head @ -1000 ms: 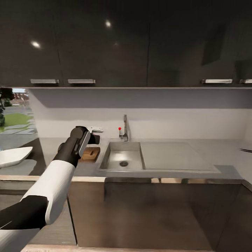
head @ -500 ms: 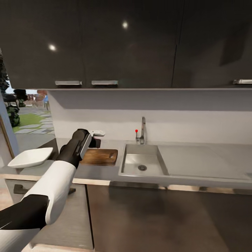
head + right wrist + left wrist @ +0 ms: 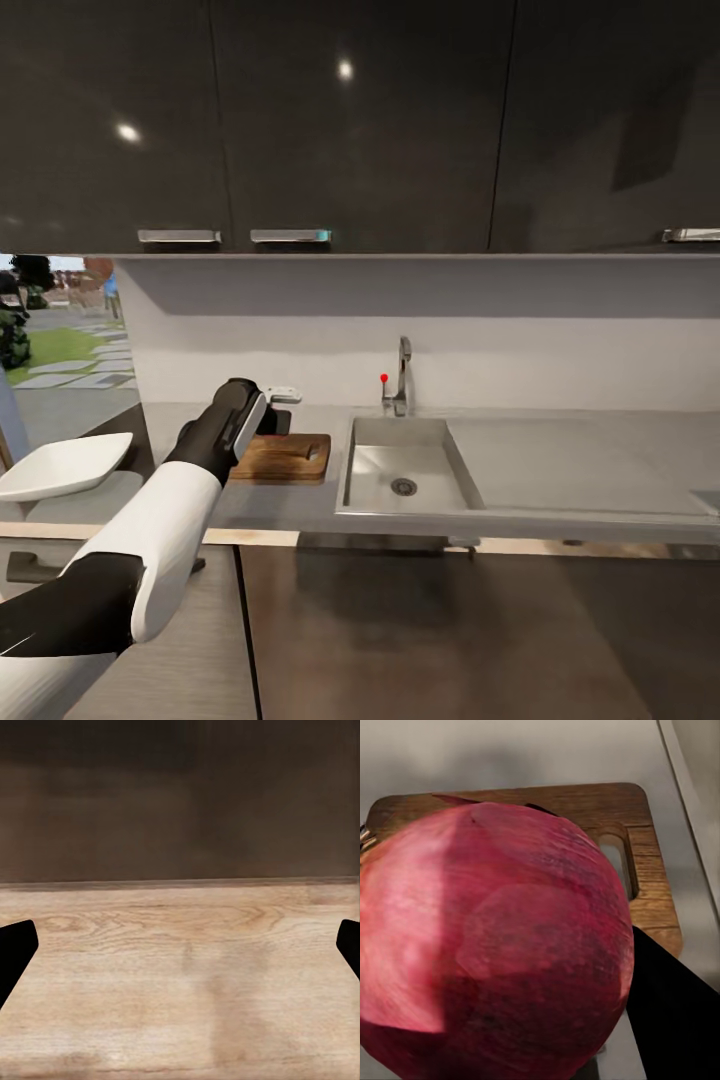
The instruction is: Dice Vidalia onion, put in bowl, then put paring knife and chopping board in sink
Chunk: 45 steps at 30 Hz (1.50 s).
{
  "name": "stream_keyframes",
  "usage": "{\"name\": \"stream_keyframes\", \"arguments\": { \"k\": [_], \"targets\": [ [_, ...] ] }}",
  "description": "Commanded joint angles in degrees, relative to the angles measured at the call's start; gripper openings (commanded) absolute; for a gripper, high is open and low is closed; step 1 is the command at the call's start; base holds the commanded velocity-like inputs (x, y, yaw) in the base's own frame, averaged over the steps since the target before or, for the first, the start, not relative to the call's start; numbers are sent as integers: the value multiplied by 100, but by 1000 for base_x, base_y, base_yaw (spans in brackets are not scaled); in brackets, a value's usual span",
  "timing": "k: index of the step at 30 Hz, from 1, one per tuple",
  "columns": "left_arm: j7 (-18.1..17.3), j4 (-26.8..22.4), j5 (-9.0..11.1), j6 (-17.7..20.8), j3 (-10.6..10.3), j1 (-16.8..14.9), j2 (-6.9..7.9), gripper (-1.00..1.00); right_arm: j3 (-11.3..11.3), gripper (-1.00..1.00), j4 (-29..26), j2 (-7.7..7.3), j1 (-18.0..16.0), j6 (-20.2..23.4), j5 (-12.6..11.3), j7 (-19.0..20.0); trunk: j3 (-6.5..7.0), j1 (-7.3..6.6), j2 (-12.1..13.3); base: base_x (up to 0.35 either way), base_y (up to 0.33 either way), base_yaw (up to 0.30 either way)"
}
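A large pinkish-red Vidalia onion (image 3: 495,937) sits right in front of the left wrist camera, with one dark finger (image 3: 667,1012) against its side. My left gripper (image 3: 278,418) is shut on it and hovers over the left end of the brown chopping board (image 3: 292,457), which also lies under the onion in the left wrist view (image 3: 652,870). The board rests on the grey countertop (image 3: 260,497), just left of the steel sink (image 3: 380,470). A white bowl (image 3: 60,465) stands at the far left. My right gripper (image 3: 180,952) is open above a wooden floor. The paring knife is out of view.
A chrome tap (image 3: 401,372) with a red dot rises behind the basin, and the flat drainboard (image 3: 570,455) stretches to the right. Dark wall cabinets (image 3: 360,120) hang overhead, with dark base cabinets (image 3: 450,630) below. A window to a garden (image 3: 50,340) is at the left.
The head camera has swung, so the counter and sink have shifted right in the picture and more of the board shows. My left arm keeps the onion over the board's left end.
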Motion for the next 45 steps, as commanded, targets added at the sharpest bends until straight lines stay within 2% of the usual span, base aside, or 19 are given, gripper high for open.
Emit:
{"name": "stream_keyframes", "arguments": {
  "k": [1, 21, 27, 29, 31, 33, 36, 45],
  "targets": [
    [15, 18, -7, 24, -11, -4, -1, -100, 51, 100, 2, 0, -3, -15, -51, -13, -7, 0, -4, 1, 1, -11],
    [24, 206, -16, 16, 0, -4, 24, -100, 78, 100, 10, 5, -3, -5, -13, 29, -6, 0, -4, 27, 20, -1],
    [27, 226, -10, 23, -4, -4, 15, -100, 74, 100, 96, 33, -3, 137, -37, 27, -6, 0, -4, 2, 2, 0],
    [30, 227, -8, 24, -5, -4, 10, -100, 72, 100, 124, 62, -3, 520, -40, 34, -6, 0, -4, 0, 0, 0],
    [32, 228, -7, 24, -3, -4, 11, -100, 70, 100, 136, 53, 8, 1323, -41, 63, -6, 0, -4, 0, 0, 0],
    [32, 225, -12, 24, -3, -4, 14, -100, 69, 100, 140, 35, 151, 1784, -42, 131, -6, 0, -4, 0, 0, 0],
    [33, 223, -15, 24, 0, -4, 15, -100, 69, 100, 140, 22, 329, 2035, -42, 224, -6, 0, -4, 0, 0, 0],
    [33, 256, -8, 24, -5, -4, 5, -100, 65, 100, 134, 32, 399, 2324, -45, 267, -7, 0, -4, 0, 0, 0]
  ]
}}
